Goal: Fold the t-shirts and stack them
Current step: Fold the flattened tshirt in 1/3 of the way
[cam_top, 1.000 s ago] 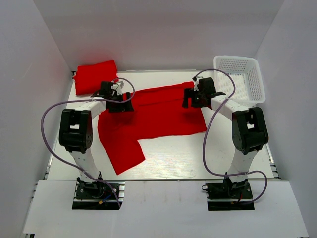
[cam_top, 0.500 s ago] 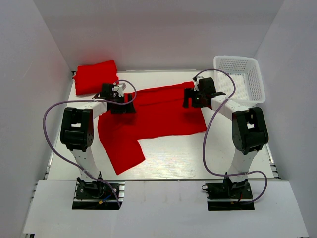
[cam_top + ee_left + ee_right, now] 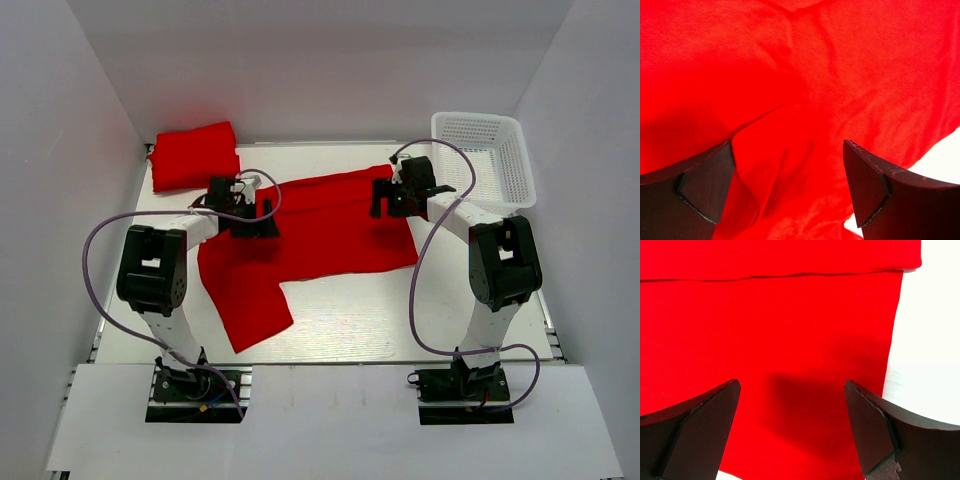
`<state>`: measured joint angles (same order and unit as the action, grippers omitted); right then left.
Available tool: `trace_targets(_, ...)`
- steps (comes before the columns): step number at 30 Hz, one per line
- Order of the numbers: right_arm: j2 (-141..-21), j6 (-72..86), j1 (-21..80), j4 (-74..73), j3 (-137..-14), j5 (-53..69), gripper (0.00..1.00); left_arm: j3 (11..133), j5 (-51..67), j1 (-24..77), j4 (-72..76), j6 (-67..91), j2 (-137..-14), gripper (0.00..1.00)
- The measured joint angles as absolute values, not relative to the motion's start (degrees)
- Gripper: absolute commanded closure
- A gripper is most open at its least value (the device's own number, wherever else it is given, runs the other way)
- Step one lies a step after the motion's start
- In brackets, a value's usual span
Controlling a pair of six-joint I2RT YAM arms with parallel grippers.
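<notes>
A bright red t-shirt lies spread and rumpled across the middle of the table, one part trailing toward the front left. A second red t-shirt lies folded at the back left corner. My left gripper is open just above the spread shirt's left part; in the left wrist view wrinkled red cloth fills the gap between its fingers. My right gripper is open over the shirt's right end; in the right wrist view flat cloth and its right edge show between the fingers.
A white plastic lattice basket stands at the back right, close to the right arm. White walls enclose the table on three sides. Purple cables loop beside both arms.
My left gripper has moved right and a little nearer over the spread shirt. The right gripper and the shirts have stayed in place.
</notes>
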<state>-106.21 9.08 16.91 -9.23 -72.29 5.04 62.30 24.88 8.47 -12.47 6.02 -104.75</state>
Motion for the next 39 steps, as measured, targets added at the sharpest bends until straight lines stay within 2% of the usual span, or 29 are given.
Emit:
trace_targets(21, -106.2, 9.5, 16.9, -9.3, -72.3, 4.9, 0.10, 57.8, 27.4, 17.2, -11.9, 5.1, -101.5, 0.08)
trace_targets(26, -106.2, 9.7, 16.9, -9.3, -72.3, 4.9, 0.10, 57.2, 26.5, 19.9, -13.6, 4.1, -97.7, 0.02)
trace_targets(32, -108.8, 9.9, 16.9, -10.4, -76.6, 5.3, 0.10, 61.3, 16.4, 20.4, -18.4, 7.6, -95.5, 0.00)
trace_targets(39, -122.2, 9.8, 17.0, -10.6, -93.1, 7.9, 0.10, 74.1, -2.3, 18.7, -24.0, 15.2, -100.7, 0.00)
